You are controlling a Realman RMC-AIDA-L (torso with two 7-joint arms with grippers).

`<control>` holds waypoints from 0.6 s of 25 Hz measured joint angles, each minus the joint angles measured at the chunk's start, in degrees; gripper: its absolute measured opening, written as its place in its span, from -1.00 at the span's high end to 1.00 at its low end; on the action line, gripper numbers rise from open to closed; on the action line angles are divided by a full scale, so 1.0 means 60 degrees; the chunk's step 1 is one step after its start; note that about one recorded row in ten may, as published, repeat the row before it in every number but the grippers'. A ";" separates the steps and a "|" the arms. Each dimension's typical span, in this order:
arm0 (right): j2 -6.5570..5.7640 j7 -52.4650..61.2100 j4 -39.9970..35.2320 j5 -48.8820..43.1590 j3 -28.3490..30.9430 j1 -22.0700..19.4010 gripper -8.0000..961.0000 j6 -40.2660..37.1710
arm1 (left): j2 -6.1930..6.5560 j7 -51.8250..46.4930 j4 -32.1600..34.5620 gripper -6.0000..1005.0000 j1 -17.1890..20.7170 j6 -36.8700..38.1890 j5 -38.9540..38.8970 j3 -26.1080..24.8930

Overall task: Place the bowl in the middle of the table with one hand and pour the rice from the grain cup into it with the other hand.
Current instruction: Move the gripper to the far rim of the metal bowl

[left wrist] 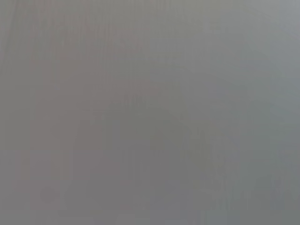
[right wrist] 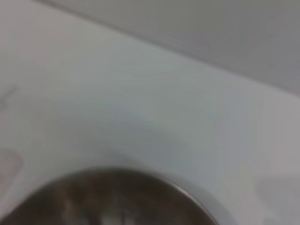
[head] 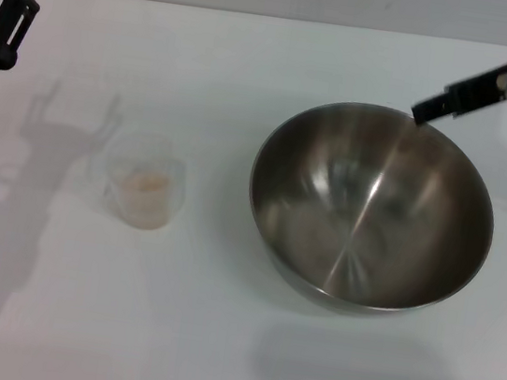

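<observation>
The right hand reaches in from the far right and is open above the far right rim of the bowl, which rests on the surface, right of the middle, with its shadow below it. The cup stands upright on the surface well to the bowl's left, with rice in its bottom. The left hand hangs at the far left, apart from the cup; whether it is apart or together I cannot tell.
</observation>
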 joint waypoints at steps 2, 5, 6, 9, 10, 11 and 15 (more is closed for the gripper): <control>-0.0008 -0.0112 0.0275 -0.0030 0.0037 0.0019 -0.43 -0.0012 | 0.0003 0.0000 0.0006 -0.62 -0.0044 0.0003 0.0000 -0.0003; 0.0002 -0.0213 0.0536 -0.0371 0.0050 0.0021 -0.43 -0.0037 | 0.0013 0.0000 0.0026 -0.62 -0.0104 0.0003 0.0000 -0.0013; 0.0011 -0.0234 0.0579 -0.0503 0.0051 0.0018 -0.43 -0.0039 | 0.0013 0.0000 0.0030 -0.62 -0.0114 0.0004 0.0001 -0.0014; 0.0035 -0.0369 0.0746 -0.0644 0.0055 -0.0038 -0.43 -0.0037 | 0.0014 0.0000 0.0032 -0.61 -0.0124 0.0021 0.0000 -0.0015; 0.0036 -0.0425 0.0840 -0.0641 0.0057 -0.0048 -0.43 -0.0044 | 0.0014 0.0000 0.0032 -0.61 -0.0123 0.0024 0.0000 -0.0016; 0.0041 -0.0483 0.0959 -0.0629 0.0057 -0.0057 -0.43 -0.0059 | 0.0014 0.0000 0.0032 -0.61 -0.0123 0.0027 0.0000 -0.0015; 0.0046 -0.0740 0.1517 -0.0544 0.0060 -0.0063 -0.41 -0.0269 | 0.0015 0.0000 0.0029 -0.61 -0.0126 0.0029 0.0000 -0.0016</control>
